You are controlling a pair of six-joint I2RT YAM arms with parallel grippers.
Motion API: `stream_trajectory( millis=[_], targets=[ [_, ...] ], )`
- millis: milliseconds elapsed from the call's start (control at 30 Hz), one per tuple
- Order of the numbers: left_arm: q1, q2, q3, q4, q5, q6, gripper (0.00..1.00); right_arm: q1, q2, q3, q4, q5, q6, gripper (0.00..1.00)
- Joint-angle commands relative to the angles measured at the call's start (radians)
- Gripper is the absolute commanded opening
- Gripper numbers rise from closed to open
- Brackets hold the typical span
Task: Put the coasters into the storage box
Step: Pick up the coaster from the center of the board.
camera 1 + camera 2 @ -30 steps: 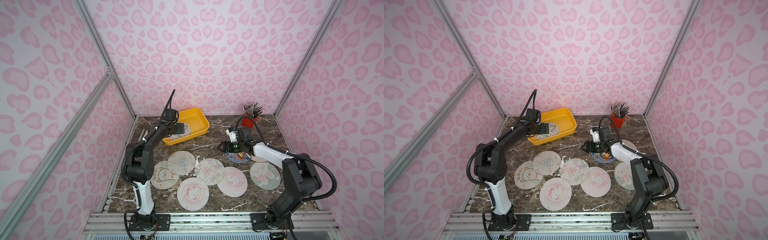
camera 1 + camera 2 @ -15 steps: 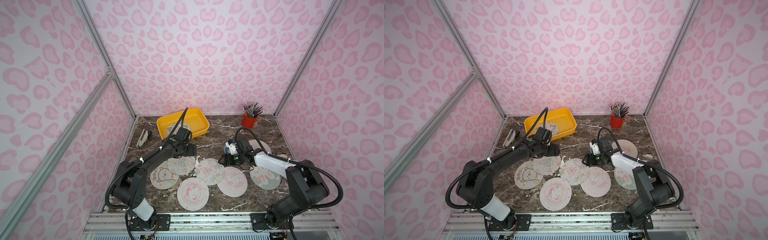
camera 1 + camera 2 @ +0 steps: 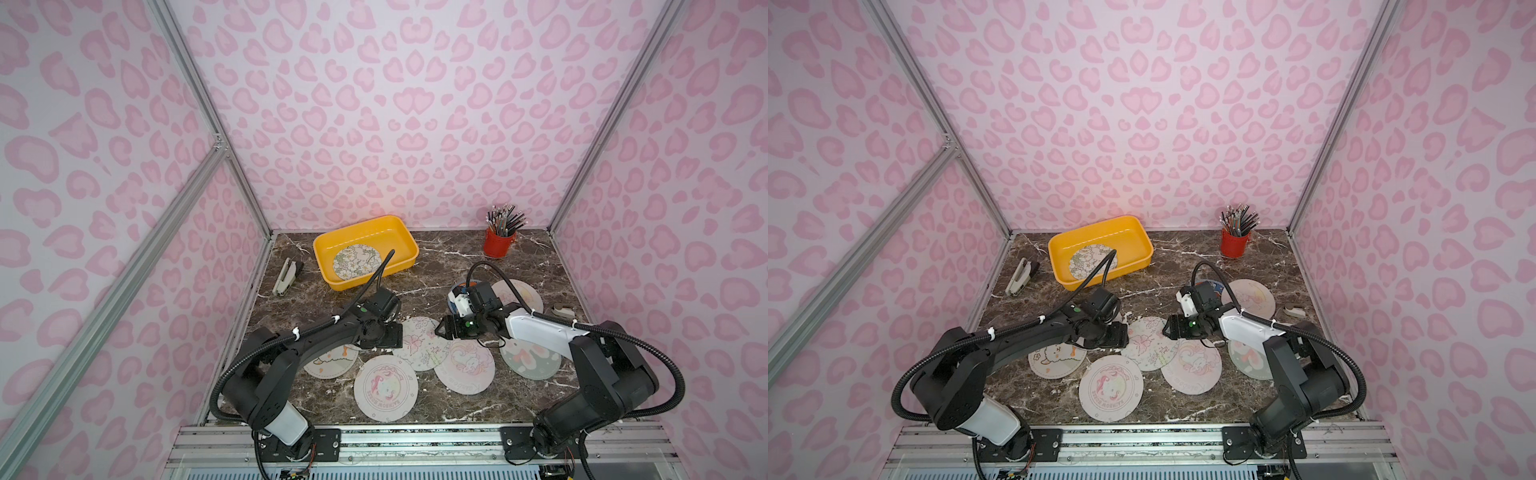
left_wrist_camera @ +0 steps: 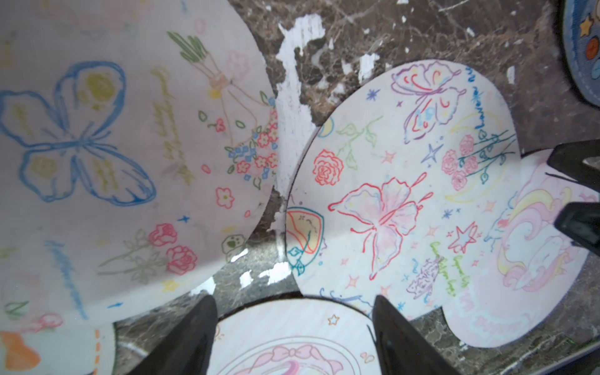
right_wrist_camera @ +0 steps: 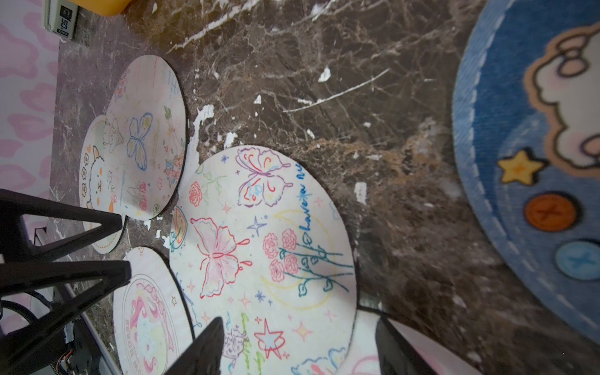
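Observation:
The yellow storage box [image 3: 320,249] stands at the back left with one floral coaster [image 3: 357,259] lying in it. Several pale coasters overlap at mid table. My left gripper [image 3: 392,338] hovers low over them, open; in the left wrist view its fingers [image 4: 194,334] straddle the edge of a rainbow-print coaster [image 4: 285,337], empty. My right gripper [image 3: 440,328] faces it, open, over the red-butterfly coaster [image 5: 266,243]. A blue coaster [image 5: 535,162] lies behind the right gripper. A blue-butterfly coaster [image 4: 97,146] lies close under the left wrist.
A red pencil cup [image 3: 498,243] stands at the back right. A stapler [image 3: 284,276] lies by the left wall and a small grey object [image 3: 561,309] by the right wall. Pink walls close in three sides of the marble table.
My left arm has swung from the storage box down to the coasters at mid table, leaving the floral coaster inside. My right gripper has moved forward from the blue coaster to the red-butterfly one.

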Motion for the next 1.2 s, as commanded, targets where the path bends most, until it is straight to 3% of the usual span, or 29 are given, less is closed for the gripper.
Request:
stream_trajectory(
  millis=[0, 400, 1167],
  targets=[
    [-0.003, 0.028, 0.001, 0.079, 0.0, -0.024, 0.74, 0.0, 0.011, -0.002, 0.027, 0.022, 0.005, 0.74],
    [-0.035, 0.135, 0.075, 0.03, 0.029, -0.029, 0.62, -0.006, 0.068, 0.017, 0.022, 0.04, -0.015, 0.73],
    [-0.038, 0.193, 0.078, 0.043, 0.084, -0.042, 0.56, 0.01, 0.101, 0.001, 0.004, -0.028, -0.022, 0.65]
  ],
)
